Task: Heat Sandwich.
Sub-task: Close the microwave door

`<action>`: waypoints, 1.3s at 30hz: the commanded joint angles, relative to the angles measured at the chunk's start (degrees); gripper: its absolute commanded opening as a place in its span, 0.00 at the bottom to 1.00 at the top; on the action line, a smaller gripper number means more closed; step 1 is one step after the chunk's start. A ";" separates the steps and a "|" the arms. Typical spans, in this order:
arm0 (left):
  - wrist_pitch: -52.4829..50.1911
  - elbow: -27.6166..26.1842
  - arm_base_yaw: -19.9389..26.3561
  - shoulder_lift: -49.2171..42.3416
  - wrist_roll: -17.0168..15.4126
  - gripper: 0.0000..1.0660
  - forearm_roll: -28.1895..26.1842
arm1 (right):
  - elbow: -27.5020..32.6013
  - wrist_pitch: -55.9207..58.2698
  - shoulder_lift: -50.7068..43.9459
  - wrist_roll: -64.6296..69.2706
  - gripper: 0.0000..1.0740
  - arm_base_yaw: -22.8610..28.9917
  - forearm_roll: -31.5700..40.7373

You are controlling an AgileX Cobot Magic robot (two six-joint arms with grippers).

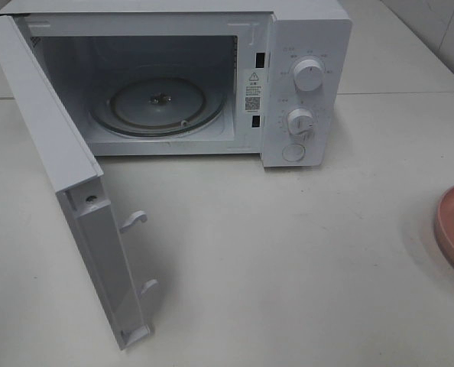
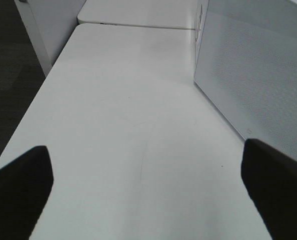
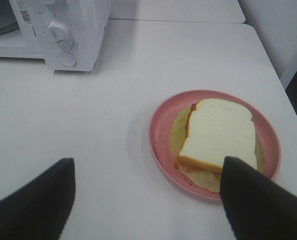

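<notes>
While both pairs of fingers are standing wide apart and holding nothing, the right gripper [image 3: 148,200] is hovering over bare desk, short of the pink plate [image 3: 161,125]. The sandwich [image 3: 218,132] is lying flat on this plate, near the right edge of the desk [image 1: 288,267]. The left gripper [image 2: 148,192] is hanging over bare desk beside the open microwave [image 1: 303,46], whose door [image 1: 66,176] is swinging out to the left.
</notes>
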 commanded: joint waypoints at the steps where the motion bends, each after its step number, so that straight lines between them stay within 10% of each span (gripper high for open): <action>1: -2.98 -0.46 0.29 2.75 -0.23 0.87 0.17 | 0.06 -0.23 -1.60 -0.23 0.71 -0.46 0.17; 5: -5.27 -0.46 0.29 6.76 -0.23 0.77 -0.17 | 0.06 -0.23 -1.60 -0.23 0.71 -0.46 0.17; 9: -12.15 -0.34 -0.29 11.80 -0.23 0.28 -1.09 | 0.06 -0.23 -1.60 -0.23 0.71 -0.46 0.17; 13: -15.81 0.69 -0.29 13.41 -0.17 0.01 -0.97 | 0.06 -0.23 -1.60 -0.23 0.71 -0.46 0.17; 39: -78.21 19.88 -0.29 45.21 -0.11 0.00 1.78 | 0.06 -0.23 -1.60 -0.17 0.71 -0.46 0.17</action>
